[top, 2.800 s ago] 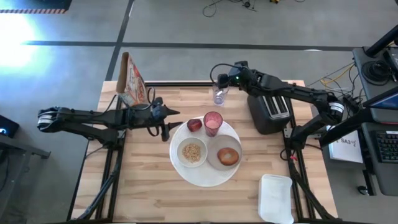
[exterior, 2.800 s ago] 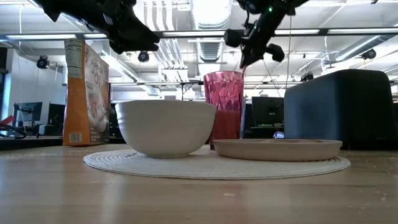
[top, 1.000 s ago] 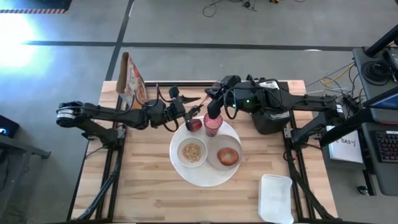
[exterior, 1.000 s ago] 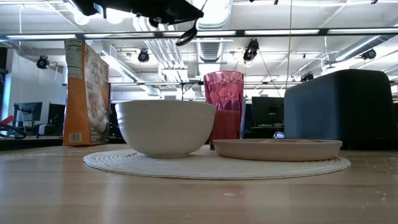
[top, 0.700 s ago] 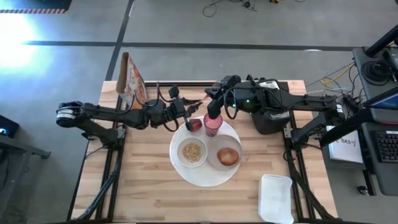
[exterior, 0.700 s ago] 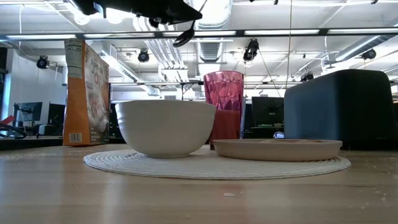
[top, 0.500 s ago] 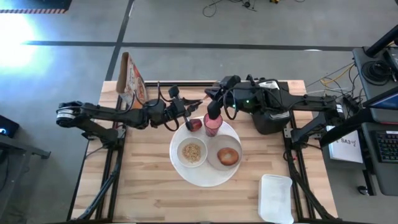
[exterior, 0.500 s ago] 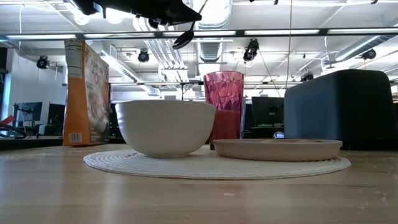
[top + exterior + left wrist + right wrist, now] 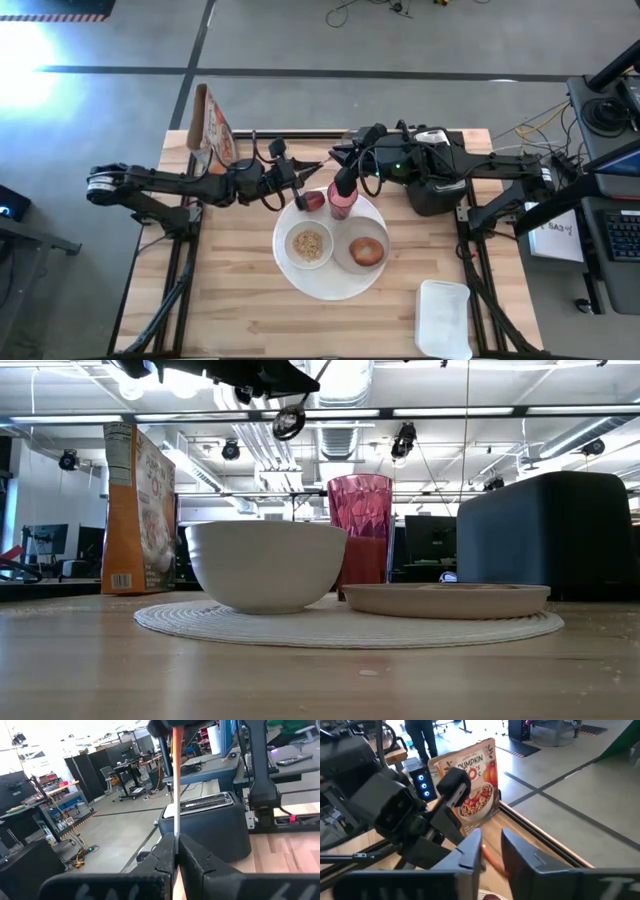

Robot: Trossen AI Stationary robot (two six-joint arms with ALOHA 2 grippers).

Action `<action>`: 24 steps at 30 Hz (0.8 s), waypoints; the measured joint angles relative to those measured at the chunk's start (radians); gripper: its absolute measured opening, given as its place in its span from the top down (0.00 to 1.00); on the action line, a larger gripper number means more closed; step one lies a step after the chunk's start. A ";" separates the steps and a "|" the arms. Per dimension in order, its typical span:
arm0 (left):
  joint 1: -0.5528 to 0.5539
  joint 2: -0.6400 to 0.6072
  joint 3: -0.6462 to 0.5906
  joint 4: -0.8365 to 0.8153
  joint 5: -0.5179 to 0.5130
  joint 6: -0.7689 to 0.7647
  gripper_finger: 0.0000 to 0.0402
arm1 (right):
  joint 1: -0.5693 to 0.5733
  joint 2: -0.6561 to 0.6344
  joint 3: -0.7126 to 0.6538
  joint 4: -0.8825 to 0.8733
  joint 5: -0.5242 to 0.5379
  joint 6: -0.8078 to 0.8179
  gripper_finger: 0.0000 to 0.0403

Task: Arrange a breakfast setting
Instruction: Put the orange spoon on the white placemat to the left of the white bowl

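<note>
Left claw is pressed together on the spoon, pinching its thin handle between the fingertips. In the high view the spoon is held in the air over the far left rim of the big plate, its long axis running across the table from the left claw toward the right claw, tilted a little toward the far edge. The low view shows its rounded end hanging well above the bowl. The right claw sits at the spoon's other end, as the giving partner in the handover. In its wrist view the right claw is spread by a narrow gap, with a reddish streak that looks like the spoon's tip between the fingers; I cannot tell whether they touch it. Just below the two claws, on the plate's far side, stand the fruit and the cup. Nearer the front are the bowl and the bread ring on its small plate. Both arms stretch inward nearly level from their own sides of the table, wrists meeting over the plate's far edge. The step in hand looks like passing the spoon across. It turns on the left claw holding firm on the handle as the right, which brought the spoon, lets go; otherwise the spoon could drop onto the cup.
</note>
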 joint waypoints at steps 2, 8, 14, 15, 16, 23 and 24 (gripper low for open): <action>0.000 -0.008 0.000 0.000 0.000 -0.003 1.00 | 0.000 0.000 0.000 -0.006 0.000 0.000 0.80; 0.000 -0.030 0.000 -0.024 -0.003 -0.013 1.00 | 0.000 -0.003 0.000 -0.011 -0.001 0.000 0.64; 0.001 -0.041 0.000 -0.097 -0.005 -0.025 1.00 | 0.000 -0.040 0.000 -0.019 -0.001 -0.001 0.55; 0.001 -0.042 0.000 -0.122 -0.015 -0.029 1.00 | 0.000 -0.051 0.000 -0.020 0.000 -0.001 0.54; 0.001 -0.043 -0.001 -0.144 -0.023 -0.029 1.00 | 0.000 -0.064 0.000 -0.023 0.000 -0.001 0.53; 0.000 -0.077 0.068 -0.558 -0.007 -0.058 1.00 | 0.000 -0.164 0.000 -0.179 0.007 0.039 0.52; -0.001 -0.081 0.093 -0.652 0.025 -0.059 1.00 | 0.000 -0.174 0.000 -0.212 0.007 0.059 0.52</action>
